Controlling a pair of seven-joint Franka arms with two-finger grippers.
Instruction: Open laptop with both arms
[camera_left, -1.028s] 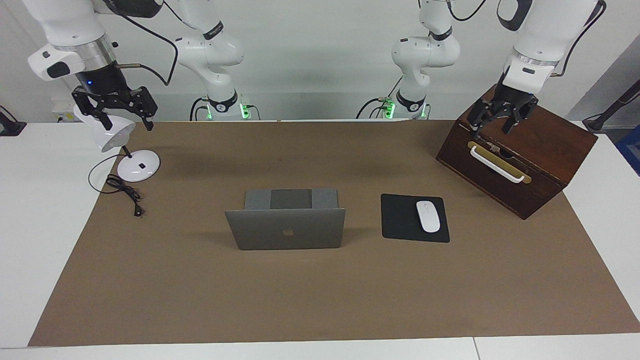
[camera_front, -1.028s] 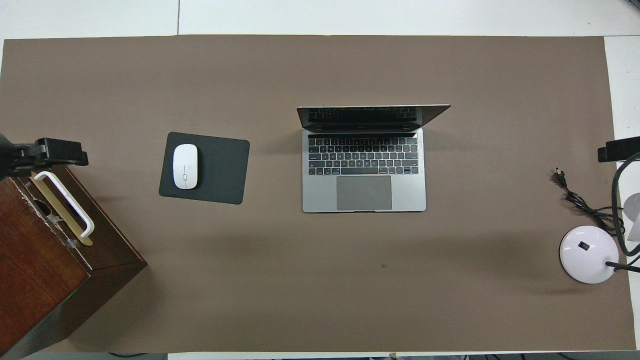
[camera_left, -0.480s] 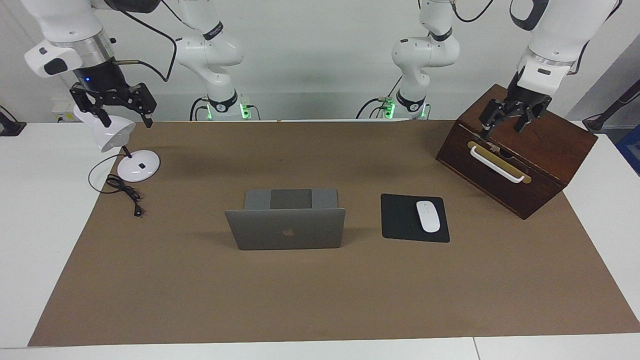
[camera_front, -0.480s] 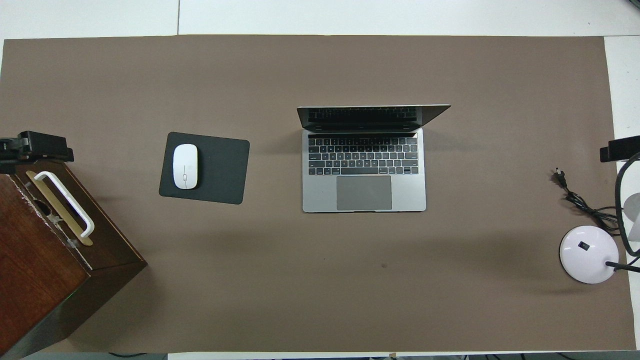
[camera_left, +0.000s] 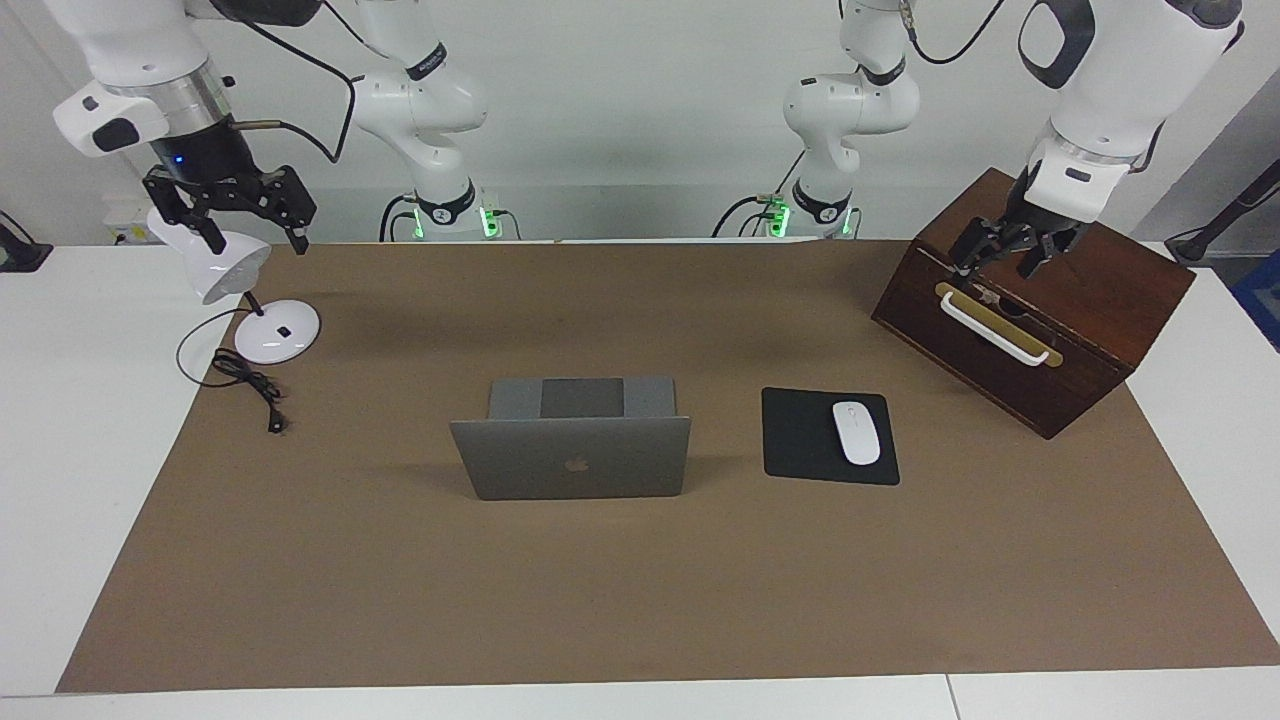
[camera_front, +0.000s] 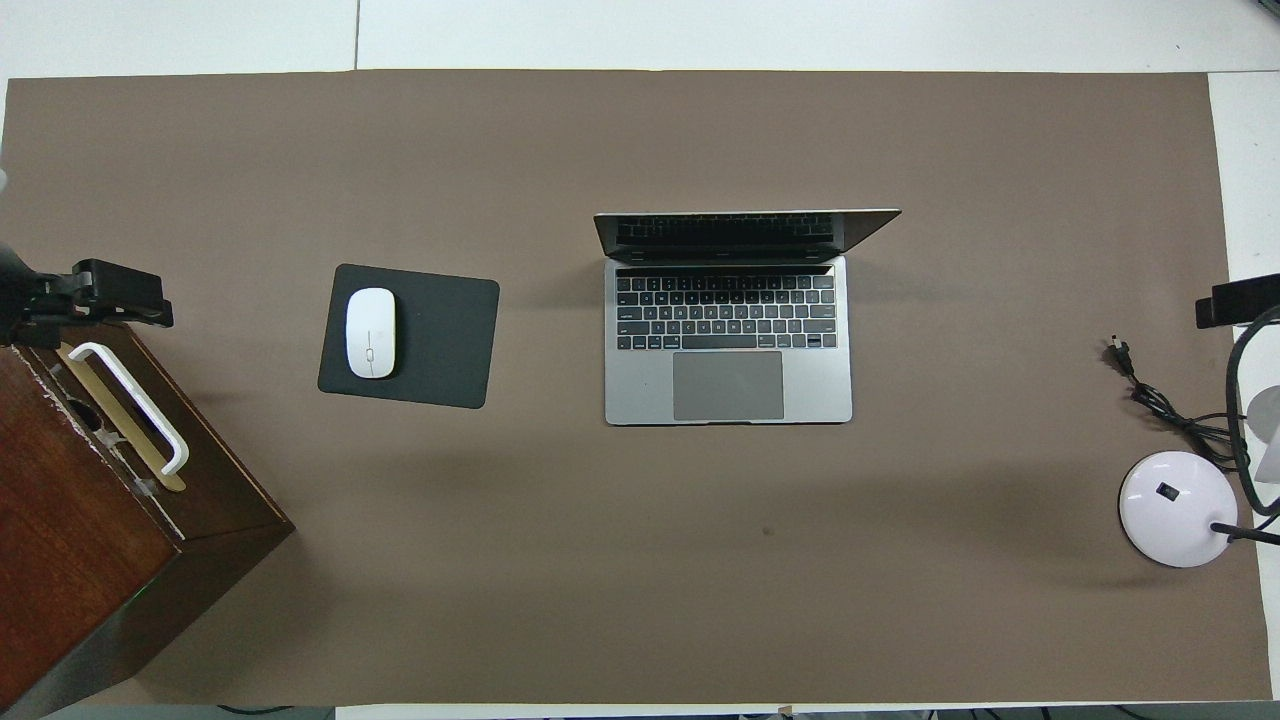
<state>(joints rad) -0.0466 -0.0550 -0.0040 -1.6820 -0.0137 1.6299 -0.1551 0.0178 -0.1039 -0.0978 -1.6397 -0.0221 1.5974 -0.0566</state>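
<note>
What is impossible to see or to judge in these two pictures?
- Laptop screen: the facing view shows only the lid's back; the overhead view sees it edge-on.
- Lamp head: cut off by the overhead view's edge.
- Right gripper over the lamp: only a tip shows overhead.
- Wooden box inside: closed.
- Left gripper over the box: contact uncertain.

One laptop (camera_left: 571, 455) stands open at the centre of the brown mat (camera_left: 640, 580). One mouse (camera_left: 856, 432) lies on one mouse pad (camera_left: 800, 440) at 3 o'clock in the facing view. One wooden box (camera_left: 1040, 330), one desk lamp (camera_left: 275, 330) (its one cord (camera_left: 250, 385) trailing), two arms, two grippers.
</note>
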